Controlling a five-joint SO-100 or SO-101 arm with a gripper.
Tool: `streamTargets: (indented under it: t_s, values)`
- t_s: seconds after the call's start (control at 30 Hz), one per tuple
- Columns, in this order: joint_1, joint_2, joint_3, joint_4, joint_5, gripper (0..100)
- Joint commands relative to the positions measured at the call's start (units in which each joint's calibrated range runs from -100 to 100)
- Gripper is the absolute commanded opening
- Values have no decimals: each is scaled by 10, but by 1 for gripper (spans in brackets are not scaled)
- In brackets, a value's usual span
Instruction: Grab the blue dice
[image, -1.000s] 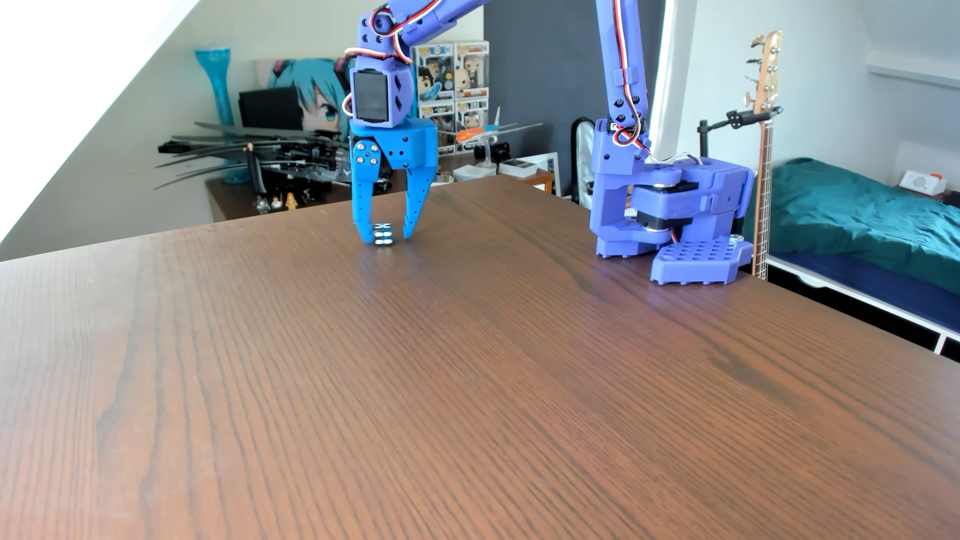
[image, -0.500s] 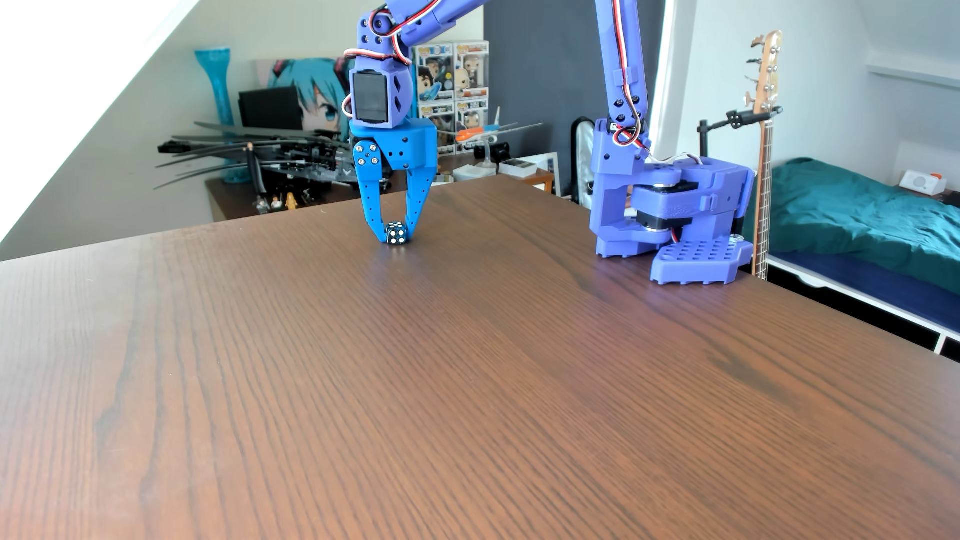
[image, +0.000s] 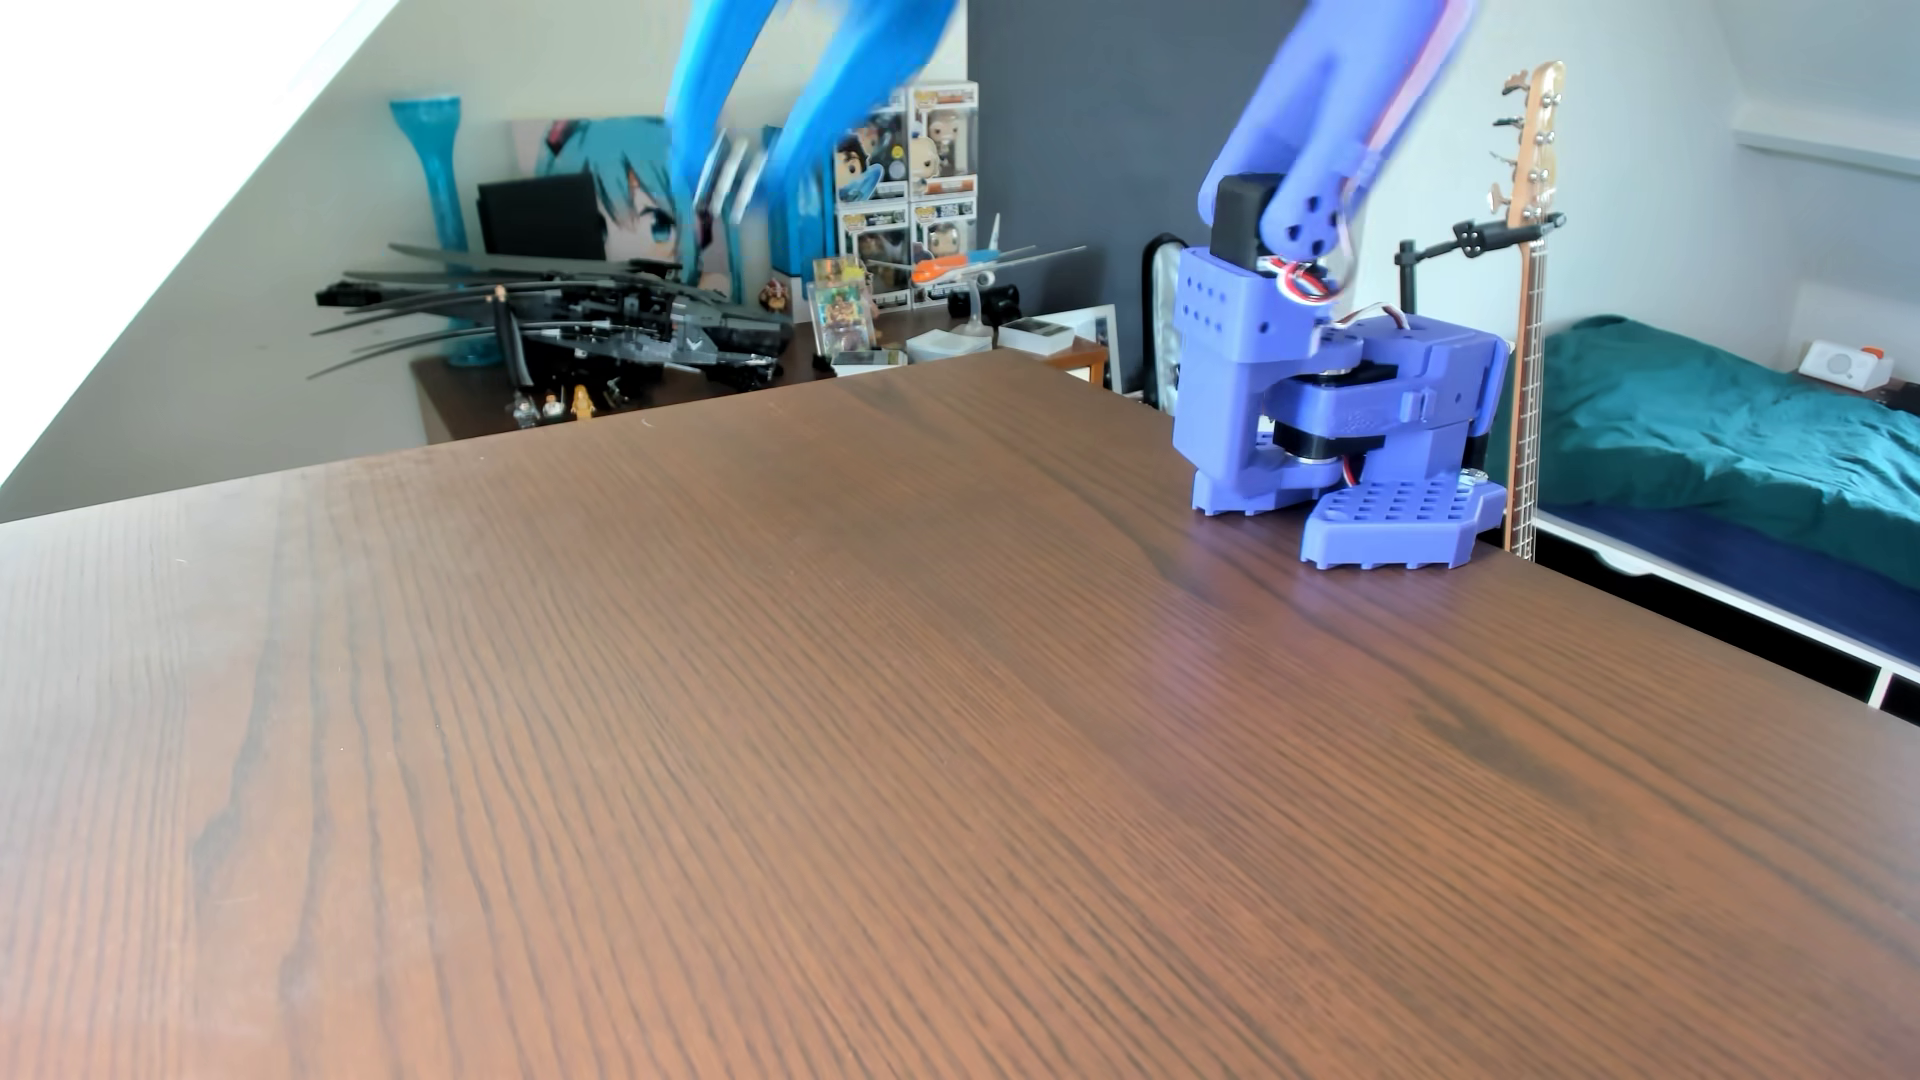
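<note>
Bright, even daylight fills the other view, and the upper left corner is blown out to pure white along the slanted wall. The wooden table (image: 935, 727) is sharp across its near and middle grain, with a soft pale sheen toward its right edge and only a faint dark shadow beside the arm's base (image: 1351, 415) at the far right corner. The bright blue gripper (image: 743, 223) at the top edge is smeared by motion blur, its claws streaked and semi-transparent, while the shelf clutter behind the far edge looks slightly soft.
</note>
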Motion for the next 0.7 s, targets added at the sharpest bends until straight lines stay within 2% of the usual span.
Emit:
streamTargets:
  t_s: [0.0,0.2,0.47,0.67]
  values:
    - [-56,-112,-20,32,-9,2]
    - [-56,-101,25,17,-13,2]
    - [-62,-180,224,-70,-8,2]
    - [-65,-203,206,-86,-12,2]
